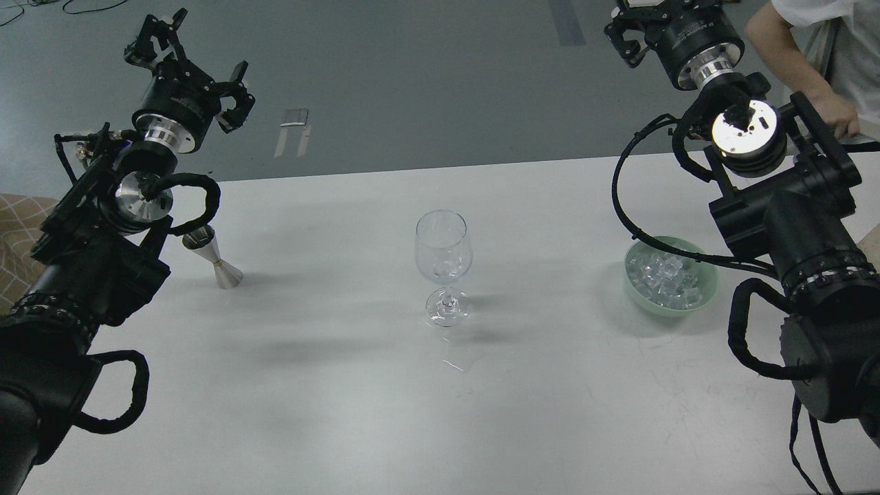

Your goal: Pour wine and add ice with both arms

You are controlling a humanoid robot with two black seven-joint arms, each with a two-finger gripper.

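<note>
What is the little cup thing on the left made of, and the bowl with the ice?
The jigger looks like polished metal: silvery, with bright glints. The bowl is pale green and matte, probably plastic or ceramic; I can't tell which. The ice cubes look clear and glassy.

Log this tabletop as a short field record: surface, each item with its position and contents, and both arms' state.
surface: white table
centre: clear stemmed wine glass, upright, empty
right: pale green bowl holding clear ice cubes
left: silver double-cone metal jigger, upright, partly behind the left arm
left gripper: raised, jaws open, holding nothing
right gripper: raised at the top edge, jaws unclear
spill: small wet streak in front of the glass
</note>
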